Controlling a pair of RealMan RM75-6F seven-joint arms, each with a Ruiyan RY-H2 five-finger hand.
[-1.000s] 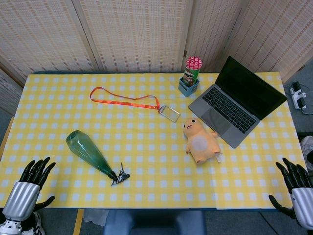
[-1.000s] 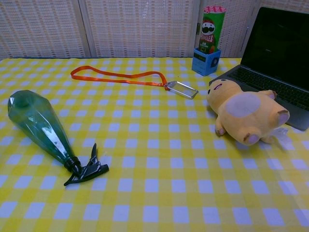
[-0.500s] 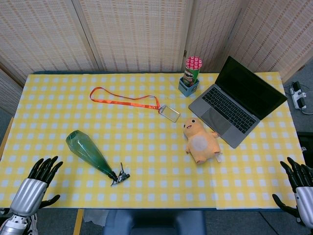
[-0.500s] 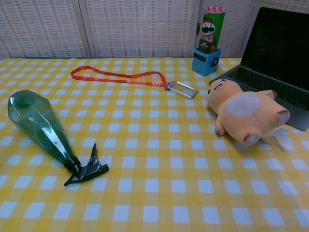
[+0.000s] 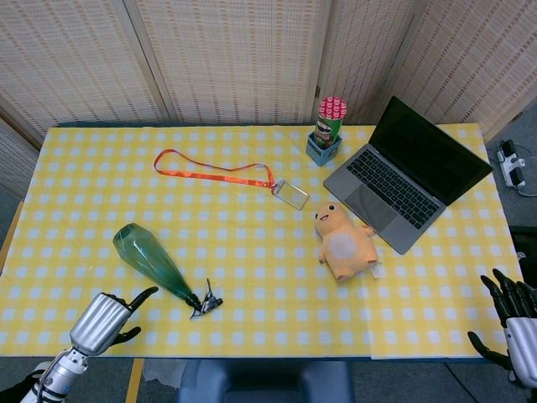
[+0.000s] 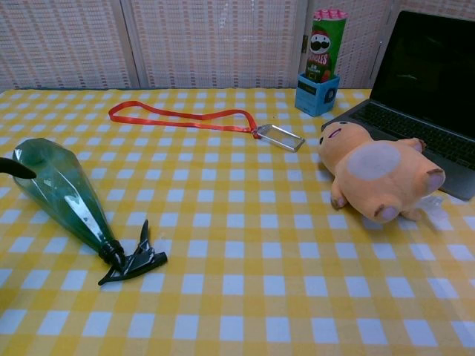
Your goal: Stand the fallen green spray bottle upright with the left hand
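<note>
Head view: green spray bottle (image 5: 151,262) lies on its side, base far-left, nozzle near-right. Left hand (image 5: 104,319), fingers apart and empty, sits just near-left of it; right hand (image 5: 513,323), also spread, well apart.

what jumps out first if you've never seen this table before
Probably the green spray bottle, lying on its side near the front left of the yellow checked table, with the left hand just short of it. Next, the orange plush toy lies beside the open laptop on the right.
</note>
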